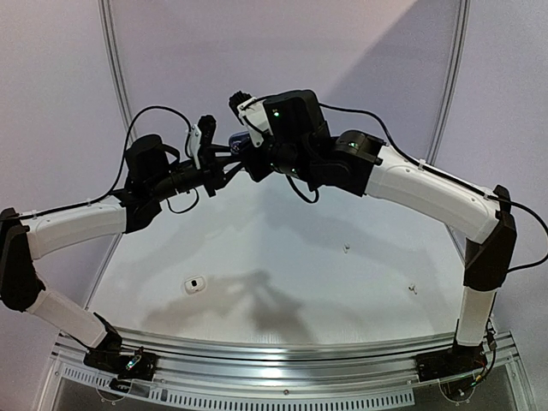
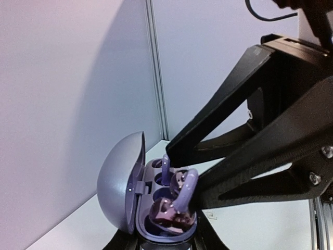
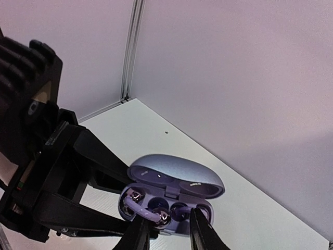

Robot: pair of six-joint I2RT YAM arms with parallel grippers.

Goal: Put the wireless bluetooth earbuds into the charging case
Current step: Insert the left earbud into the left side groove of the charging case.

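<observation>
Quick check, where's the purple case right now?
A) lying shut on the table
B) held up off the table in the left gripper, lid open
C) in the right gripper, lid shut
B: the purple case sits with its lid open between the fingers of the left gripper, raised above the table.

Your white counter (image 1: pixel 282 231) has a small white pebble-like object (image 1: pixel 195 284) lying near its left side, with a dark spot on its top. Well apart from it, right of centre, you have a tiny pale speck (image 1: pixel 346 249). A second speck (image 1: pixel 412 289) lies nearer and further right. Both may be earbuds, but they are too small to tell.
</observation>
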